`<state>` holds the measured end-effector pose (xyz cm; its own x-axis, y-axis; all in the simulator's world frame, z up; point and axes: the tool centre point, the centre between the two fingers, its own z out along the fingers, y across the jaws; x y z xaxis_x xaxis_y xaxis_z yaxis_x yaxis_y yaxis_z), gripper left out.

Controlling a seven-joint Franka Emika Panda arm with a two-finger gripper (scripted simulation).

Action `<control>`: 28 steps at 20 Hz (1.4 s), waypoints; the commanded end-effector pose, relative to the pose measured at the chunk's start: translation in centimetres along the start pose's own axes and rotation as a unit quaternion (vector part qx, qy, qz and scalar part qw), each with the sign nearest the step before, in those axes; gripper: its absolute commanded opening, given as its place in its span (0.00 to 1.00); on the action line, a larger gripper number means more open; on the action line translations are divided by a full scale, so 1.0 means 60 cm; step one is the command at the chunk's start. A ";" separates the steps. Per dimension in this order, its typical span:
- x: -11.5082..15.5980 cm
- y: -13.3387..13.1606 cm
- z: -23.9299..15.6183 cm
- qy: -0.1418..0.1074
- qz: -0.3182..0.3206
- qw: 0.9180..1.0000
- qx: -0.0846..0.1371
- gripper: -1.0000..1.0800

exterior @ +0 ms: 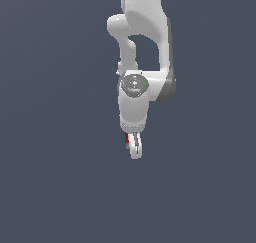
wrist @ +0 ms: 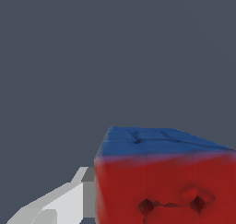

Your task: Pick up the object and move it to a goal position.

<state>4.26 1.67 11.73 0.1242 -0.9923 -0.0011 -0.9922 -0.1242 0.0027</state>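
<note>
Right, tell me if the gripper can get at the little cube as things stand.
Probably yes: the cube already sits right at the gripper, beside a finger, nothing between them. Whether it is clamped is unclear.

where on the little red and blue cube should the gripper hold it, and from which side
By two opposite flat side faces of the cube, coming from above with a finger on each side. It is a small box with flat faces, so parallel pads seat squarely. In the exterior view the gripper already sits at the cube; whether the fingers are clamped on it cannot be told.

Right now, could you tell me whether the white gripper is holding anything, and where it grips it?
Apparently the tiny red-and-blue cube, at the white gripper's fingertips; the exact contact faces cannot be told.
</note>
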 end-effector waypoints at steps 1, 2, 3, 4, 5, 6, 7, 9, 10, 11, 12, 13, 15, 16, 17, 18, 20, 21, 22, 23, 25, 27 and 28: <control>-0.038 -0.002 -0.041 0.000 0.000 1.000 0.001 0.00; -0.053 -0.002 -0.056 0.000 0.000 1.000 0.001 0.00; -0.067 -0.003 -0.071 0.000 0.000 1.000 0.001 0.00; -0.082 -0.003 -0.086 0.000 0.000 1.000 0.001 0.00; -0.097 -0.004 -0.102 0.001 0.000 1.000 0.001 0.00; -0.111 -0.005 -0.117 0.001 0.000 1.000 0.001 0.00; -0.126 -0.005 -0.132 0.001 0.000 1.000 0.001 0.00; -0.155 -0.007 -0.162 0.001 0.000 1.000 0.001 0.00; -0.169 -0.008 -0.177 0.001 0.000 1.000 0.001 0.00; -0.183 -0.009 -0.191 0.001 0.000 1.000 0.001 0.00; -0.197 -0.010 -0.206 0.001 0.000 1.000 0.001 0.00; -0.211 -0.011 -0.220 0.001 0.000 1.000 0.001 0.00; -0.234 -0.013 -0.244 0.001 0.000 1.000 0.001 0.00; -0.245 -0.014 -0.255 0.001 0.000 1.000 0.001 0.00; -0.255 -0.015 -0.264 0.001 0.000 1.000 0.001 0.00; -0.263 -0.016 -0.273 0.001 0.000 1.000 0.001 0.00; -0.278 -0.018 -0.287 0.001 0.000 1.000 0.001 0.00; -0.284 -0.019 -0.293 0.001 0.000 1.000 0.001 0.00; -0.289 -0.020 -0.298 0.001 0.000 1.000 0.001 0.00; -0.293 -0.020 -0.302 0.001 0.000 1.000 0.001 0.00; -0.299 -0.021 -0.308 0.001 -0.001 1.000 0.001 0.00; -0.301 -0.022 -0.310 0.001 -0.001 1.000 0.001 0.00; -0.301 -0.023 -0.310 0.001 -0.001 1.000 0.001 0.00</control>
<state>3.35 19.70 30.17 0.1265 -0.9920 0.0005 -0.9920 -0.1265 0.0012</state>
